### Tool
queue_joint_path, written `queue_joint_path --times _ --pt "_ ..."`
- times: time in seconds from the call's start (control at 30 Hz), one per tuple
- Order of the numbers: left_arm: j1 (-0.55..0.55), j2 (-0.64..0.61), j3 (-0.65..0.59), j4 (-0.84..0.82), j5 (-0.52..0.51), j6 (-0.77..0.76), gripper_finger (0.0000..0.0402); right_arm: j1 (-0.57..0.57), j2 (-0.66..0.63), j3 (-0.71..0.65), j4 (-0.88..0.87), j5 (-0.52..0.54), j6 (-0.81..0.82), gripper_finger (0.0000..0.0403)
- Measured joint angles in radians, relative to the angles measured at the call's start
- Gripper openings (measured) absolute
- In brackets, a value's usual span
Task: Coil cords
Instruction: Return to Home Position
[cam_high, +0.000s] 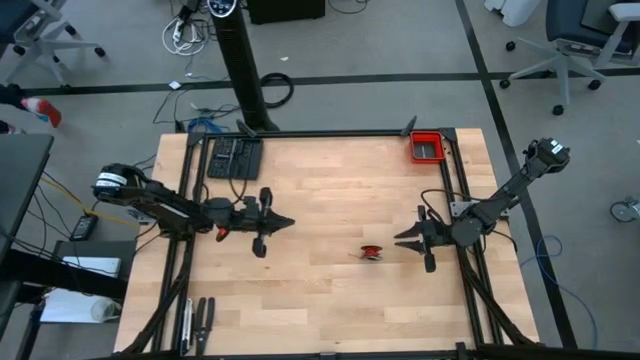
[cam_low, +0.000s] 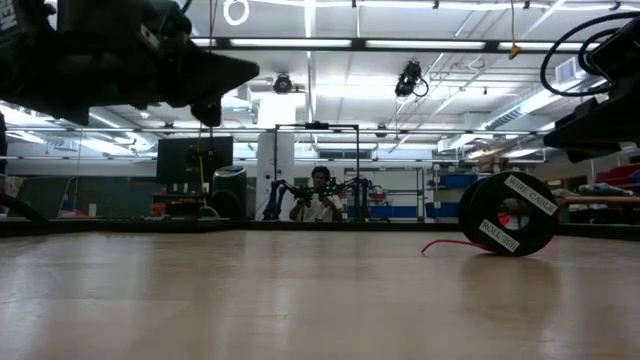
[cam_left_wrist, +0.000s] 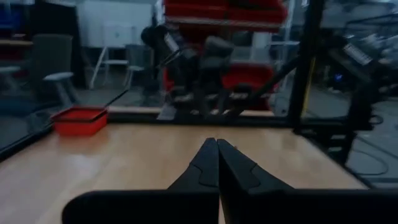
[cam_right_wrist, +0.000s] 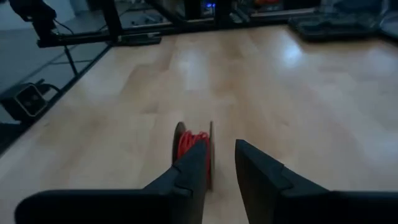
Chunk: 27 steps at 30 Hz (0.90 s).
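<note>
From above, we see the red cord (cam_high: 372, 251) as a tiny bundle on the table (cam_high: 330, 300), just beside the right gripper (cam_high: 402, 238). At table level it sits wound on a black spool (cam_low: 508, 214) with a short tail loose, so coiling looks essentially done; the spool's white labels (cam_low: 530, 196) seem printed, but we cannot read them. The wrist views show the left gripper (cam_left_wrist: 217, 142) pinched closed on nothing, and the right one's fingers parted and empty.
</note>
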Motion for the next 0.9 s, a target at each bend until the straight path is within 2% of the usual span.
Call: queue_joint_path --times 0.67,0.9 --pt "0.000 0.001 -0.017 0.013 -0.011 -0.002 0.0000 0.000 -0.003 0.000 0.013 -0.014 0.010 0.0084" --pt "0.029 0.001 -0.035 0.004 -0.014 -0.002 0.0000 0.000 -0.073 -0.001 0.017 -0.014 0.009 0.0084"
